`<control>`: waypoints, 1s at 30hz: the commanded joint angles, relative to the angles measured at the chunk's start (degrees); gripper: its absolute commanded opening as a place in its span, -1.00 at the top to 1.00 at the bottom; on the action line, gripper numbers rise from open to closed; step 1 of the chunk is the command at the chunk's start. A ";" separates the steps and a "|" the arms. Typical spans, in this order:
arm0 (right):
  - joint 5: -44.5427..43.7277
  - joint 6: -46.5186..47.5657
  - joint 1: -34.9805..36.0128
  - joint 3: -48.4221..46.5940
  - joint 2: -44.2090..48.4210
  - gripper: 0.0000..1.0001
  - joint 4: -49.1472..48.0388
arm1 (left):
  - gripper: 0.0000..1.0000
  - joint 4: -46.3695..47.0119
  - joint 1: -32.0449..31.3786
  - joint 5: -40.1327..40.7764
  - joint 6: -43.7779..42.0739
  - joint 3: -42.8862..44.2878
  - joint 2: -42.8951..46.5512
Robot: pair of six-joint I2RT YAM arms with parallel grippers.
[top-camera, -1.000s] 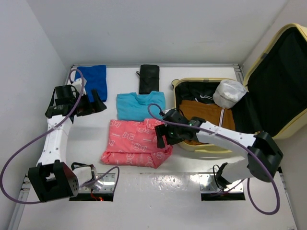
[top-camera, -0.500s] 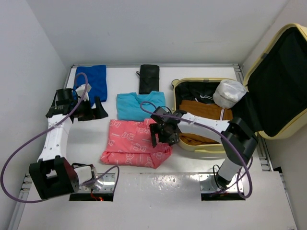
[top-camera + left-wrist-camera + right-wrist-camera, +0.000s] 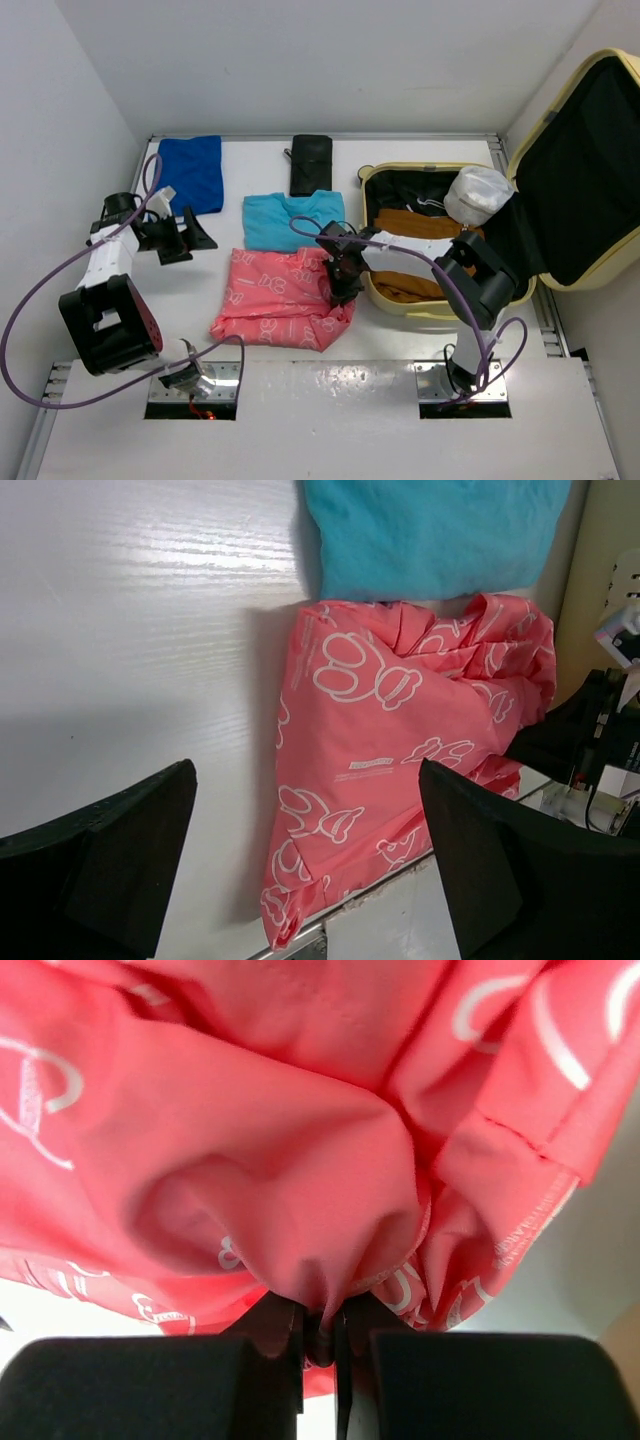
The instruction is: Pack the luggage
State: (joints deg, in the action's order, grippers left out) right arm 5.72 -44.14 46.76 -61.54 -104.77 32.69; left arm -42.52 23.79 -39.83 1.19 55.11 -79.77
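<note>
The right hand [image 3: 320, 1322] is clenched on a bunched fold at the 3 o'clock edge of the pink shirt [image 3: 270, 295]. The shirt lies on the counter [image 3: 255, 170], just beside the open suitcase [image 3: 420, 308] at 3 o'clock. The left hand [image 3: 185, 232] hangs released at 9 o'clock, well apart. A one-point pinch will likely let the folds trail, so lift the cloth clear of the yellow rim first, then carry it toward 3 o'clock and lay it flat over the brown garment [image 3: 420, 225]
</note>
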 commanded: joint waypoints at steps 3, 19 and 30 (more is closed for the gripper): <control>-2.54 10.37 2.80 -2.09 3.24 1.00 -6.23 | -0.94 4.03 1.17 -2.79 -0.05 -0.18 0.93; -6.50 38.33 5.09 -7.90 25.66 1.00 -3.69 | -0.94 9.83 1.17 -3.32 1.27 -1.32 2.69; -10.72 62.66 5.00 -10.96 43.59 1.00 2.81 | -0.94 14.56 -0.14 -2.71 1.88 -3.16 2.69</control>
State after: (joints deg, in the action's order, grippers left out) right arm -2.79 8.43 51.53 -67.31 -65.89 36.07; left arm -31.31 24.05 -41.39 2.48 53.28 -79.18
